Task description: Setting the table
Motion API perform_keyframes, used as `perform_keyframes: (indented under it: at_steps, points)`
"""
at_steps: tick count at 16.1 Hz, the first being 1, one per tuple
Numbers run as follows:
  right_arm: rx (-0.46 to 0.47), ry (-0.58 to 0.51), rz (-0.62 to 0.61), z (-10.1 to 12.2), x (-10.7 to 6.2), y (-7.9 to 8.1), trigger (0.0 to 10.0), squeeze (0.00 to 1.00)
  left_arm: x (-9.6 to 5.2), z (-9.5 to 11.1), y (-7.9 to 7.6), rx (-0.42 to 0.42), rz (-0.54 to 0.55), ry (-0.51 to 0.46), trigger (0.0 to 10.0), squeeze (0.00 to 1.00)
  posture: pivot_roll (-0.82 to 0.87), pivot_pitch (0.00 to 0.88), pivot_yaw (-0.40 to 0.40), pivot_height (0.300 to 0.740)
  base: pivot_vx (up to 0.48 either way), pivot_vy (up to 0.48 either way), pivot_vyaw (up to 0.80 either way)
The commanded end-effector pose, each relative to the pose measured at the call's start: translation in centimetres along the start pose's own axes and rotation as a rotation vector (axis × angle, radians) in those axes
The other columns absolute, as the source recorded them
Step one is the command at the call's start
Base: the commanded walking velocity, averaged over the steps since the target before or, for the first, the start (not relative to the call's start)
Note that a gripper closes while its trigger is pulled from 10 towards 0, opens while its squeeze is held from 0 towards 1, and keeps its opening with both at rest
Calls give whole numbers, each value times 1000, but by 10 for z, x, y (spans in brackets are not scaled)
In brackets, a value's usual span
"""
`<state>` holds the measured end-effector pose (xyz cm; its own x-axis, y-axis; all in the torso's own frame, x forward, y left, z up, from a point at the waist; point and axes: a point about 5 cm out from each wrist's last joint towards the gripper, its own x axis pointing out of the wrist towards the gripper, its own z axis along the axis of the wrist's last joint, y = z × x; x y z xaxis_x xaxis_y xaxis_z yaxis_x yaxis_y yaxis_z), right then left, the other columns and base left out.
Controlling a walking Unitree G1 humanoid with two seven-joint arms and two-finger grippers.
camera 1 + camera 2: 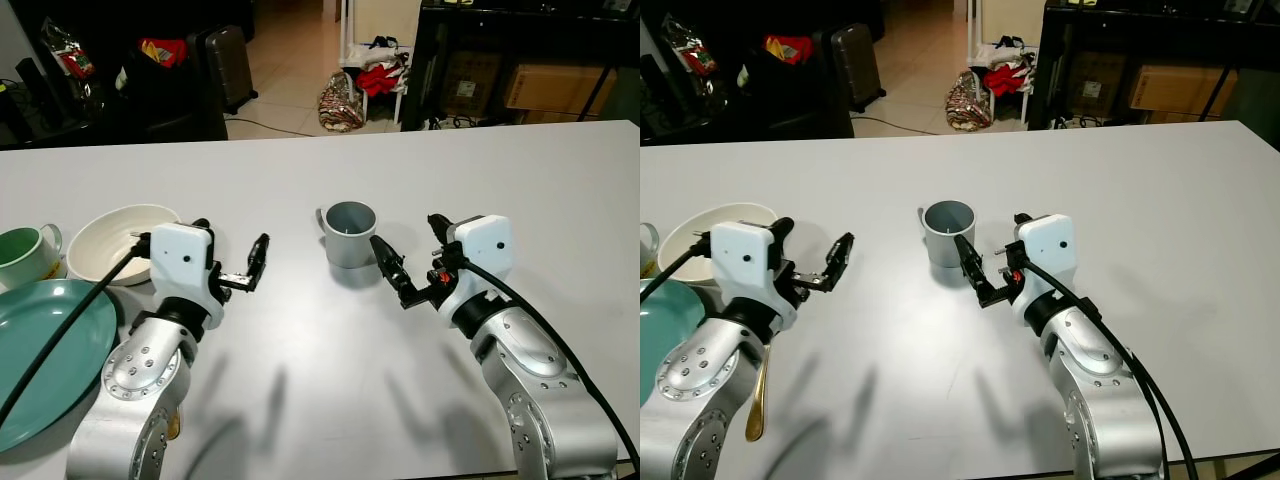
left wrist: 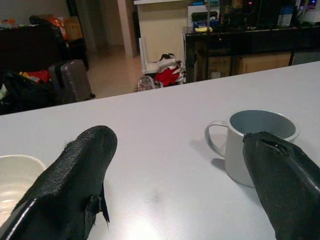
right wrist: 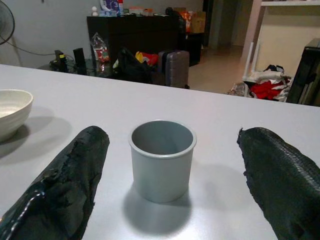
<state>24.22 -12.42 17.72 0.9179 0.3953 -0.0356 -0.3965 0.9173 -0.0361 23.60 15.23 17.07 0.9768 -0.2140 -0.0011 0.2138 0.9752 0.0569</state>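
Likely light and rigid, grey mug is sitting upright; right gripper, fingers spread, is facing its smooth wall; best pinched across the body.

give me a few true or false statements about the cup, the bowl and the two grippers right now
1. The grey cup stands upright on the white table. True.
2. The right gripper is shut on the cup. False: it is open, beside the cup, not touching it.
3. The white bowl sits at the robot's left. True.
4. The left gripper holds the green plate. False: it is open and holds nothing.
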Motion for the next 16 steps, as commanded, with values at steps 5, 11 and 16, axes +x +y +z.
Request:
perform_keyframes:
  at_steps: [5, 11, 16]
  points:
    - [-3, 22, 4, -4, -1, 4, 10000, 0, 2, 5, -1, 5, -10, -17, 10000, 0, -72, 0, 64, 740, 0, 0, 0]
    - [-6, 24, 3, -5, 1, 3, 10000, 0, 3, 6, 0, 7, -12, -21, 10000, 0, -68, 0, 63, 740, 0, 0, 0]
    - [-5, 26, -1, -6, 1, 4, 10000, 0, 3, 6, -2, 5, -22, -22, 10000, 0, -67, 0, 68, 740, -103, 0, 0]
